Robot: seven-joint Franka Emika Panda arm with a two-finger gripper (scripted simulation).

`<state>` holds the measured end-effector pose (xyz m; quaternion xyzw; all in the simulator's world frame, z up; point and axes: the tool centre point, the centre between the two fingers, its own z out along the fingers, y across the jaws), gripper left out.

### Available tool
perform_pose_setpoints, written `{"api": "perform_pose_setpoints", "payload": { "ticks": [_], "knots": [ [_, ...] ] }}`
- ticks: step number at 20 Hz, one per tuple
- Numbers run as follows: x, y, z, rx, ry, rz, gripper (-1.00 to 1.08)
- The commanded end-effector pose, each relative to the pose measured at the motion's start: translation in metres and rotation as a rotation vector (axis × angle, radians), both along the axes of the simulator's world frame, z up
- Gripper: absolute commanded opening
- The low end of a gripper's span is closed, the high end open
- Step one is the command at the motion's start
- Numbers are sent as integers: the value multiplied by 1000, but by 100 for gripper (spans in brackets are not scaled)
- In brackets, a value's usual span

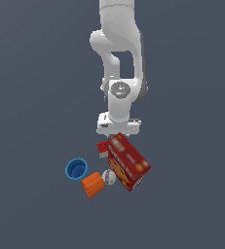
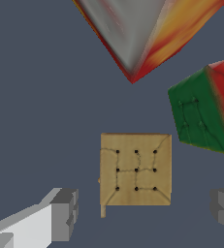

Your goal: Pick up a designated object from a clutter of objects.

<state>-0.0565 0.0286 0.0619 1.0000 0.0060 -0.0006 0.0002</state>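
Observation:
The designated object [image 2: 136,169] is a small tan block with a grid of dark dots on its upper face, lying flat on the grey floor in the wrist view. My gripper [image 2: 145,212] hangs above it, open, one grey finger [image 2: 65,214] on each side and neither touching the block. In the exterior view the gripper [image 1: 118,129] hovers low over the far edge of the clutter, and the tan block is hidden there. The large red box [image 1: 128,163] lies tilted just in front of the hand.
A tiny red dotted cube [image 1: 103,148] sits beside the red box; it appears as a green and red cube [image 2: 205,114] in the wrist view. A blue cup [image 1: 76,169], an orange ribbed cup [image 1: 92,185] and a pale ball [image 1: 109,177] huddle nearby. The red box's corner [image 2: 133,34] looms close.

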Motion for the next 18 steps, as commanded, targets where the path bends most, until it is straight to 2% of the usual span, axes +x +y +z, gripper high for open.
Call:
{"api": "perform_pose_setpoints", "payload": {
  "ticks": [1, 18],
  "knots": [
    [0, 0, 0, 0, 0, 0, 100],
    [-1, 0, -49, 0, -1, -1, 100]
  ]
}}
